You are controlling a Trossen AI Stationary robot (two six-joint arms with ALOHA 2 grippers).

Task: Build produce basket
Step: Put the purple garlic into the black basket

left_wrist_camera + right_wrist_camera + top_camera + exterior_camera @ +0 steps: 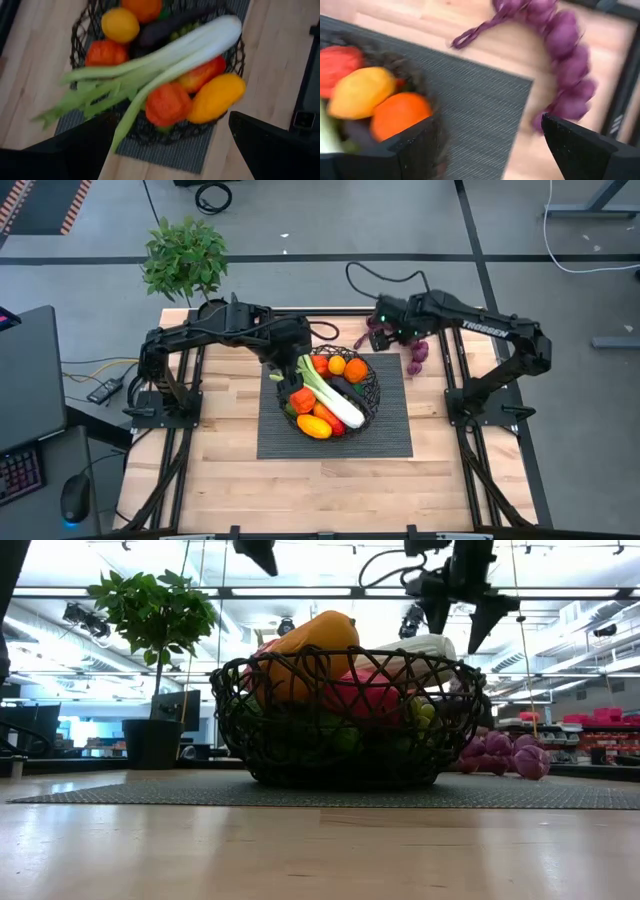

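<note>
The black wire basket (372, 394) stands on a grey mat (390, 435) mid-table, filled with produce: a leek (165, 60) lying across the top, tomatoes (167, 104), a yellow pepper (216, 97), a lemon (120, 25) and an orange (400, 115). A string of purple onions (565, 45) lies on the bare wood beside the mat's far right corner. My left gripper (170, 150) hangs open above the basket's left rim. My right gripper (487, 150) hangs open in the air between the basket's far right rim and the onions (417, 356), touching neither.
A potted plant (185, 258) stands at the table's far left corner. The onions (510, 755) lie low on the wood to the right of the basket (350, 720). Bare wood stretches from the mat to the near edge (330, 500).
</note>
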